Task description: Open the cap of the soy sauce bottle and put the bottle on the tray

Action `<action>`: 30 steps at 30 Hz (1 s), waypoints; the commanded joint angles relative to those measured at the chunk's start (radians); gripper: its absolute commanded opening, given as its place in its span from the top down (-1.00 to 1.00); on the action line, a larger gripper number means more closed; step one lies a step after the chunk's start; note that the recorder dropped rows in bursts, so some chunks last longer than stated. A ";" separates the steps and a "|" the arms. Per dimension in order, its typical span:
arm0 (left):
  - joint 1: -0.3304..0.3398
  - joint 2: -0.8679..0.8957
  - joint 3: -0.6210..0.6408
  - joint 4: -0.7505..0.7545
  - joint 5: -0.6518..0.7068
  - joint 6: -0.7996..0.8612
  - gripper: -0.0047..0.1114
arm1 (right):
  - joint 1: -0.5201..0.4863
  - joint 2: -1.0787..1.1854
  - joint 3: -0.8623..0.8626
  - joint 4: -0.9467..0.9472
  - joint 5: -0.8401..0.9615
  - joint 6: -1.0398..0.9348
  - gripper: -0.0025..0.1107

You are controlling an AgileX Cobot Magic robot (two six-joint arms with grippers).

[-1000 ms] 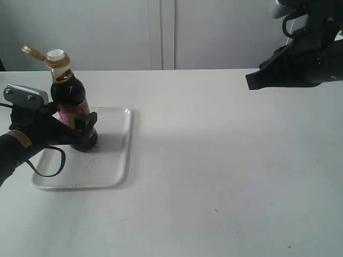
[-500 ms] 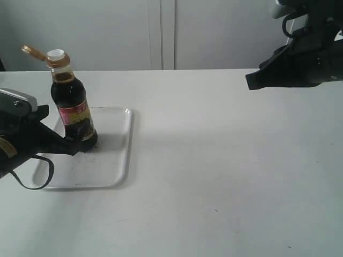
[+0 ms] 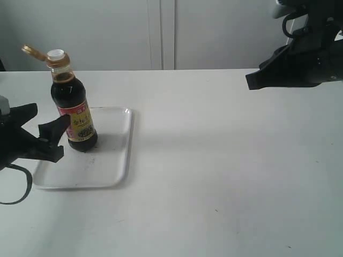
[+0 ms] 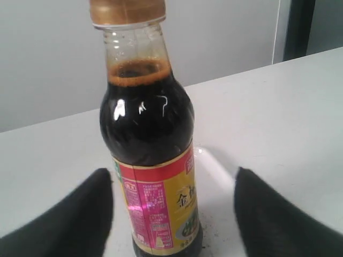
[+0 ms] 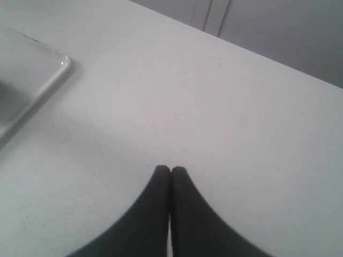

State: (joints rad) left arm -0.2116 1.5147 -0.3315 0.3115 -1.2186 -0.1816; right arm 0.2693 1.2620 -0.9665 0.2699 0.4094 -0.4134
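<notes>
Soy sauce bottle [image 3: 75, 115]: small, clear, dark brown-black liquid, red/pink/yellow label [image 3: 80, 122]. Stands upright just ahead of the left claw [image 3: 51, 114], in line with the gap between its fingers [image 4: 80, 219].

Left claw is open. The two black fingers are spread wide, one on either side of the bottle's lower body. There's a visible gap on each side, so no contact and nothing held.

Cap [image 3: 58, 63]: small orange-brown plastic flip-top, open. Hinged lid [image 3: 32, 51] is tipped back off the neck toward the left claw's side. White spout [image 3: 56, 54] is exposed on top. Liquid level is at the base of the neck.

Bottle base sits on the tray [image 3: 124, 150]: flat white rectangular plastic, rounded corners, low rim. Left claw's fingertips reach in over the tray edge nearest it; how high above the tray they are, can't tell. The rest of the tray runs on past the bottle, away from that claw. Dark specks on the tray surface around the bottle's base.

Right claw [image 5: 171, 170]: closed, black fingers pressed tip to tip, nothing between them. It's held up over bare white worktop [image 3: 225, 176], well apart from bottle and tray, on the opposite side from the left claw. One rounded tray corner shows ahead of it, well off.

Pale flat panels [image 3: 161, 32] stand behind the worktop, beyond both claws.
</notes>
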 commanded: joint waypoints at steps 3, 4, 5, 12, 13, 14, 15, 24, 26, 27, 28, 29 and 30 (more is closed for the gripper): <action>0.002 -0.089 0.076 -0.016 -0.002 0.036 0.92 | 0.002 -0.002 0.002 -0.002 -0.003 -0.012 0.96; 0.002 -0.095 0.080 -0.016 -0.002 0.044 0.91 | 0.002 -0.002 0.002 -0.002 -0.003 -0.012 0.96; 0.002 -0.102 0.080 -0.016 -0.002 0.043 0.91 | 0.002 -0.002 0.002 -0.002 -0.003 -0.012 0.96; 0.002 -0.115 0.040 0.034 0.052 -0.050 0.92 | 0.002 -0.002 0.002 -0.002 -0.009 -0.012 0.96; 0.002 -0.121 0.019 0.089 0.099 -0.076 0.92 | 0.002 -0.002 0.002 -0.002 -0.013 -0.012 0.96; 0.002 -0.127 0.010 0.126 0.119 -0.095 0.92 | 0.002 -0.002 0.002 -0.002 -0.015 -0.012 0.96; 0.002 -0.131 -0.004 0.152 0.145 -0.121 0.92 | 0.002 -0.002 0.002 -0.002 -0.015 -0.012 0.96; 0.000 -0.183 -0.133 0.377 0.254 -0.396 0.92 | 0.002 -0.002 0.002 -0.008 -0.024 -0.012 0.96; 0.000 -0.183 -0.173 0.458 0.272 -0.504 0.92 | 0.002 -0.002 0.002 -0.008 -0.026 -0.012 0.96; 0.000 -0.183 -0.196 0.501 0.286 -0.553 0.92 | 0.002 -0.002 0.002 -0.008 -0.026 -0.012 0.96; 0.000 -0.183 -0.220 0.541 0.300 -0.598 0.92 | 0.002 -0.002 0.002 -0.008 -0.026 -0.012 0.96; 0.000 -0.183 -0.243 0.578 0.318 -0.639 0.92 | 0.002 -0.002 0.002 -0.008 -0.028 -0.012 0.96; 0.000 -0.183 -0.262 0.603 0.333 -0.670 0.92 | 0.002 -0.002 0.002 -0.008 -0.030 -0.012 0.96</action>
State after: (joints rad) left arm -0.2116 1.3414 -0.5452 0.8097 -0.9233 -0.7320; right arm 0.2693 1.2620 -0.9665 0.2699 0.3957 -0.4153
